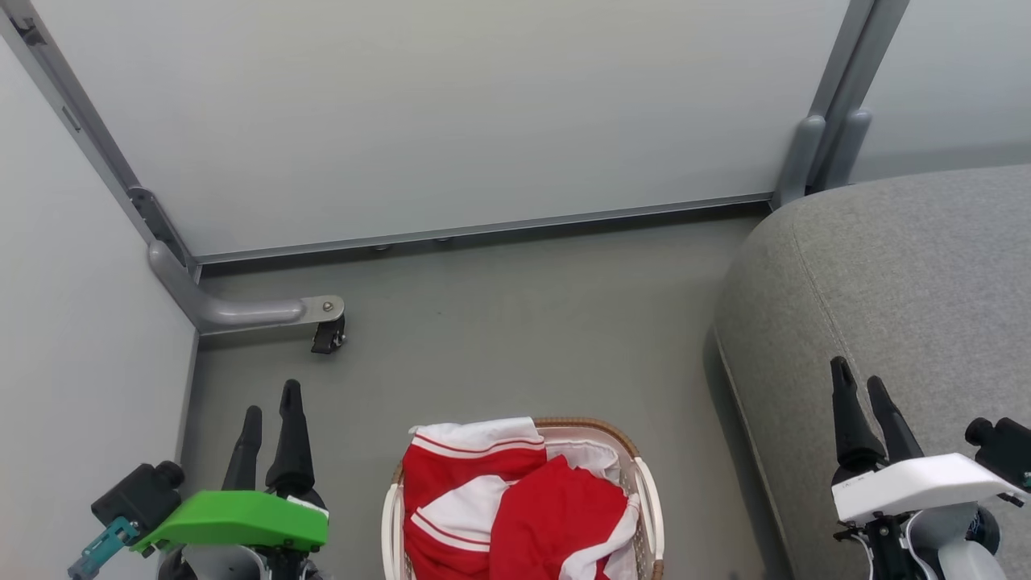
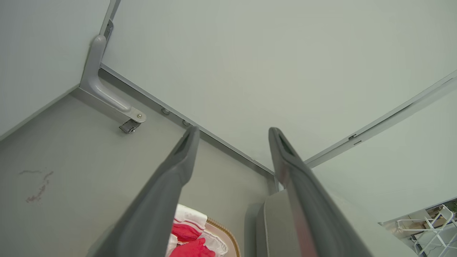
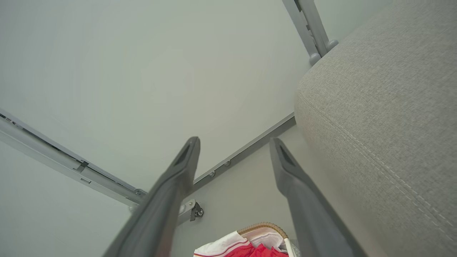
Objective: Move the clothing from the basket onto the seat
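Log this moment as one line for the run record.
stage: pickup not begun | clothing: in basket | seat: right of basket, apart | left pincer: open, empty | right pincer: open, empty

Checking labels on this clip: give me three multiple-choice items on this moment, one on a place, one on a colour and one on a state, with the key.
1. Where does the basket stand relative to the seat?
A. On top of it.
B. On the floor, to its left in the head view.
C. Behind it.

2. What colours is the clothing?
A. Blue and yellow.
B. Red and white.
C. Black and green.

3. How are the left gripper and right gripper?
A. Both open, holding nothing.
B. Both shut on clothing.
C. Left shut on the basket rim.

Key:
1 B: the basket sits on grey floor beside the seat.
2 B: red fabric with white panels lies in the basket.
3 A: each wrist view shows the jaws apart with nothing between them.
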